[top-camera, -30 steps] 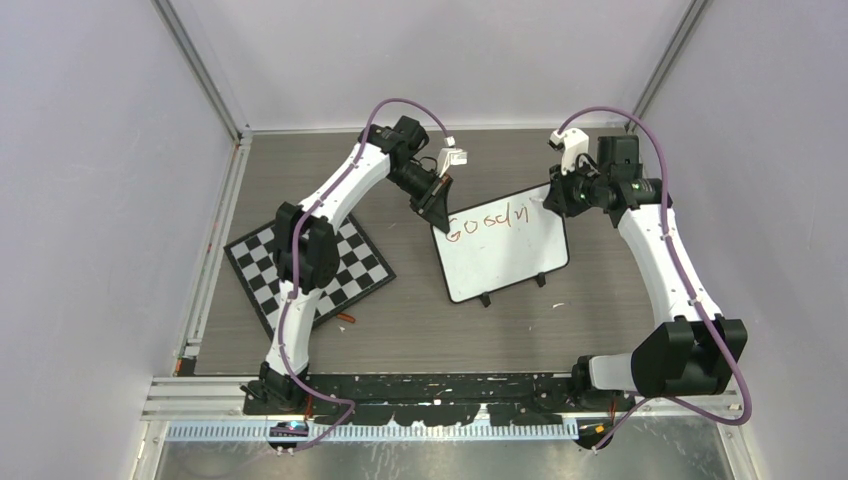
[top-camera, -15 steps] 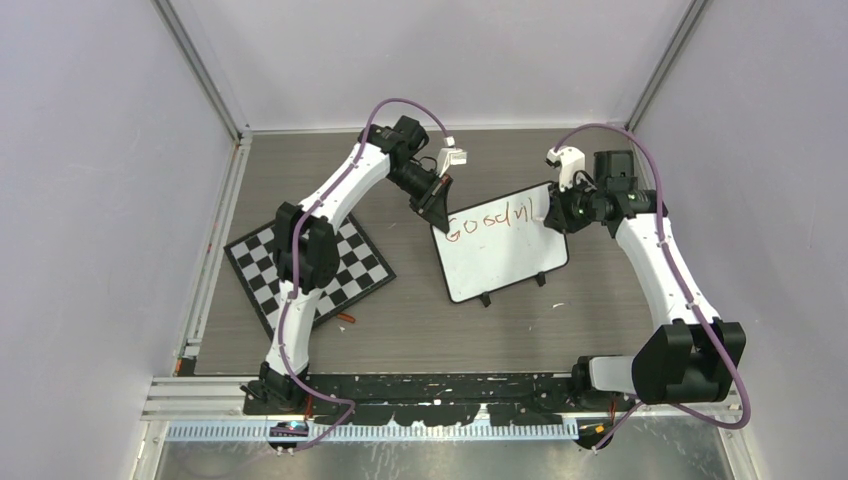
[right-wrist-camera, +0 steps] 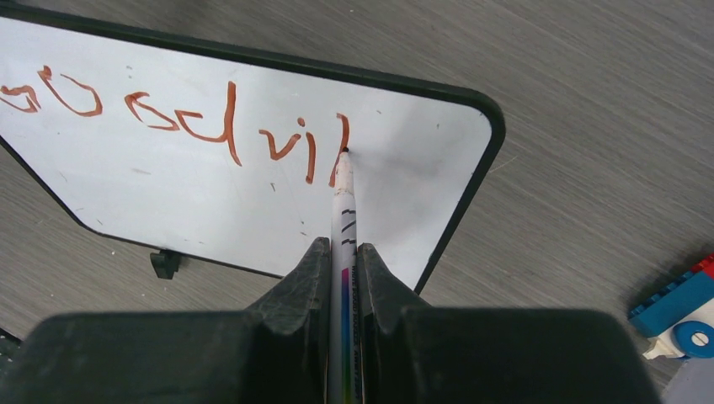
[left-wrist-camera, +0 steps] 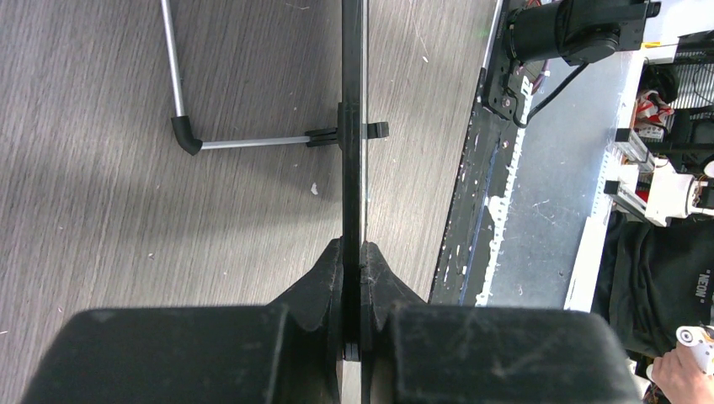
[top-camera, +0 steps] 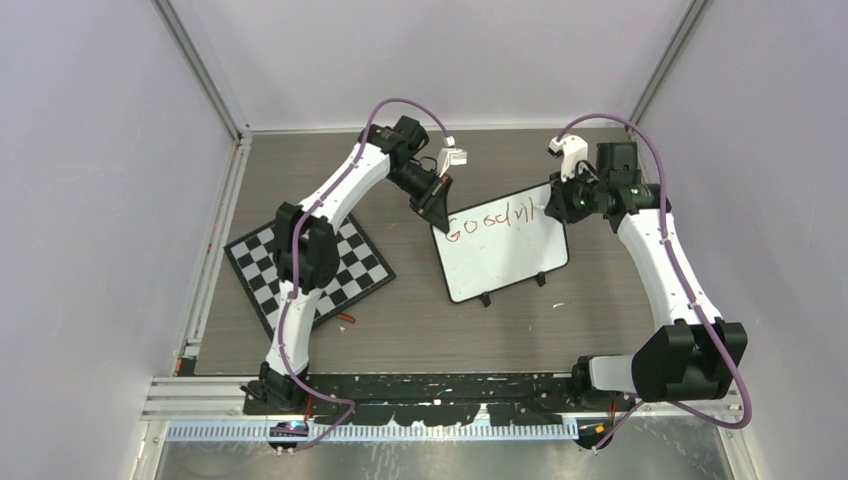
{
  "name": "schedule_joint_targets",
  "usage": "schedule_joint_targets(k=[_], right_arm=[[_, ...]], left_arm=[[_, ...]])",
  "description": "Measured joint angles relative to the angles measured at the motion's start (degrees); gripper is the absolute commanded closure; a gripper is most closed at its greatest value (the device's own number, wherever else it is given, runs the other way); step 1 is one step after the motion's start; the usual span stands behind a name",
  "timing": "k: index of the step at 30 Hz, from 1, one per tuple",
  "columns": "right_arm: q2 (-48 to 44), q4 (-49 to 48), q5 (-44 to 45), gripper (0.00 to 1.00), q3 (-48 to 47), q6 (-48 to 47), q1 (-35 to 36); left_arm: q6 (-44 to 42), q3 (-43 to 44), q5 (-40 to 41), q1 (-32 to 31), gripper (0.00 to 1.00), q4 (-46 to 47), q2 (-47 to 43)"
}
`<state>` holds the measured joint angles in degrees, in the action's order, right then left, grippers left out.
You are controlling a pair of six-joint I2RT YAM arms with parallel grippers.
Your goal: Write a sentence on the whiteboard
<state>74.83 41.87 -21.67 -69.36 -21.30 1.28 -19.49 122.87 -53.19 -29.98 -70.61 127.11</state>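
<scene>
The whiteboard (top-camera: 505, 255) stands tilted on the table between the arms, black-framed with two small feet. The sentence (top-camera: 490, 220) is red-brown writing along its top, reading roughly "Good vi" plus one further stroke; it also shows in the right wrist view (right-wrist-camera: 181, 126). My left gripper (top-camera: 437, 203) is shut on the board's upper left edge; in the left wrist view (left-wrist-camera: 352, 257) the board's black edge (left-wrist-camera: 352, 126) runs between the jaws. My right gripper (top-camera: 562, 200) is shut on a white marker (right-wrist-camera: 342, 210), its tip touching the board (right-wrist-camera: 210, 194) beside the last stroke.
A black-and-white checkerboard (top-camera: 310, 270) lies left of the board under the left arm. A small orange object (top-camera: 346, 318) lies by its near corner. Toy bricks (right-wrist-camera: 682, 307) sit at the lower right in the right wrist view. Metal rails (top-camera: 420, 395) border the table's near edge.
My right gripper swung down and left along the board, then back up to the right. One more red-brown stroke stands after "vi". The left arm has not moved.
</scene>
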Motion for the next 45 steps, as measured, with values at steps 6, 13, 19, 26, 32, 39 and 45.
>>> schedule_joint_targets(k=[6,13,19,26,32,39,45], right_arm=[[0.79,-0.66,0.5,1.0,-1.49,0.31,0.0],[0.85,-0.61,2.19,1.0,-1.49,0.26,0.0],[0.79,-0.46,2.45,1.0,-1.25,0.22,0.0],[0.79,0.87,0.94,1.0,-0.07,0.24,0.02],[0.79,1.77,0.28,1.0,-0.04,0.24,0.9],[0.76,2.86,-0.63,1.0,-0.11,0.22,1.07],[-0.42,3.67,-1.55,1.0,-0.92,0.04,-2.73]], left_arm=[[0.0,0.0,0.04,0.0,1.0,0.0,0.0],[0.04,0.0,0.09,0.0,1.0,0.0,0.0],[0.04,0.0,0.09,0.0,1.0,0.0,0.0],[0.13,0.0,0.09,0.0,1.0,0.02,0.0],[0.11,0.0,0.07,0.0,1.0,0.0,0.0],[0.07,0.0,0.04,0.0,1.0,0.0,0.0],[0.0,0.0,0.04,0.0,1.0,0.0,0.0]])
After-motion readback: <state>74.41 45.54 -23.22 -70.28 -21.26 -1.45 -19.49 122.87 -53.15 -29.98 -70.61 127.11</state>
